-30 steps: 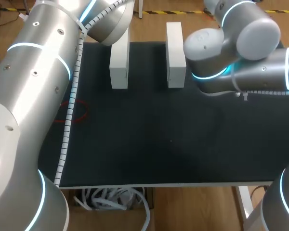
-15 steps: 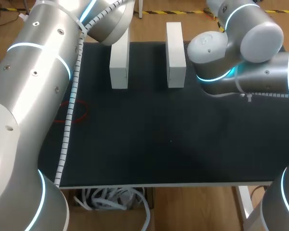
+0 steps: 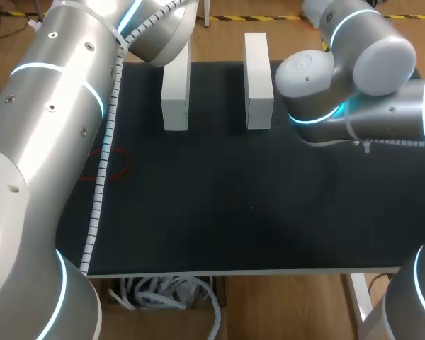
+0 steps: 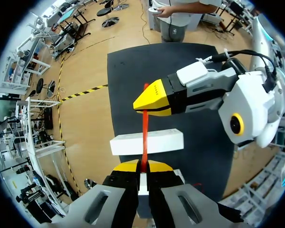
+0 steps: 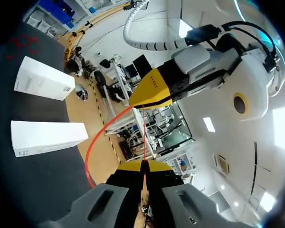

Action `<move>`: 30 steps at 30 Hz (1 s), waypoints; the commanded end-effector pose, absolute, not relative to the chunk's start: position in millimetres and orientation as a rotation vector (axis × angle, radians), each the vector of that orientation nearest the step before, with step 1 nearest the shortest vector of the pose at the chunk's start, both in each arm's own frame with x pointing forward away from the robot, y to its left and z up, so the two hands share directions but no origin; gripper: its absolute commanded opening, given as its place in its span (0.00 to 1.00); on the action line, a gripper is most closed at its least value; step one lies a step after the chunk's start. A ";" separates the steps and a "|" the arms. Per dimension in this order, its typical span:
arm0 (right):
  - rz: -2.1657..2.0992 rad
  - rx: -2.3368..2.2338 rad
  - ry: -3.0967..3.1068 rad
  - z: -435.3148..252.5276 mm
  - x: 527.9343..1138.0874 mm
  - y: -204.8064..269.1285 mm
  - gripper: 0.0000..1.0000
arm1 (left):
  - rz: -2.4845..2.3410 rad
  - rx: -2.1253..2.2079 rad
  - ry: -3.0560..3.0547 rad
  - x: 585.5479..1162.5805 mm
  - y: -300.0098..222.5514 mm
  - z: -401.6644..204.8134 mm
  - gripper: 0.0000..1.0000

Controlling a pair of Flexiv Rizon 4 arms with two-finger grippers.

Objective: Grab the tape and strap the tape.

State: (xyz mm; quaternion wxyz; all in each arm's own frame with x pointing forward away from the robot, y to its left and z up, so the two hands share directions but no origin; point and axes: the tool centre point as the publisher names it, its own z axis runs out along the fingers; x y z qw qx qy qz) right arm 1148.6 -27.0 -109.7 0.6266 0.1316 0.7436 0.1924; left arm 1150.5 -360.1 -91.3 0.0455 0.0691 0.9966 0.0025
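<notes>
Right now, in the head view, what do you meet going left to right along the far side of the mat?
left arm → left white block → right white block → right arm

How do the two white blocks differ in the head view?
The left block has its far end hidden by the left arm; the right block shows whole. The left block lies nearer the red mark; the right block nearer the right arm. Both are white, long, parallel, at the mat's far edge.
</notes>
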 end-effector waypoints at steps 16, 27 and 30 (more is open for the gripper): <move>0.422 0.308 1.699 -109.3 1155.2 -20.0 0.00 | 0.070 0.234 3.435 1156.7 -363.2 -87.9 0.00; 0.425 0.299 1.711 -111.9 1153.8 -14.7 0.00 | 0.070 0.234 3.435 1156.7 -363.2 -87.9 0.00; 0.424 0.300 1.710 -111.8 1153.7 -14.5 0.00 | 0.070 0.234 3.435 1156.7 -363.2 -87.9 0.00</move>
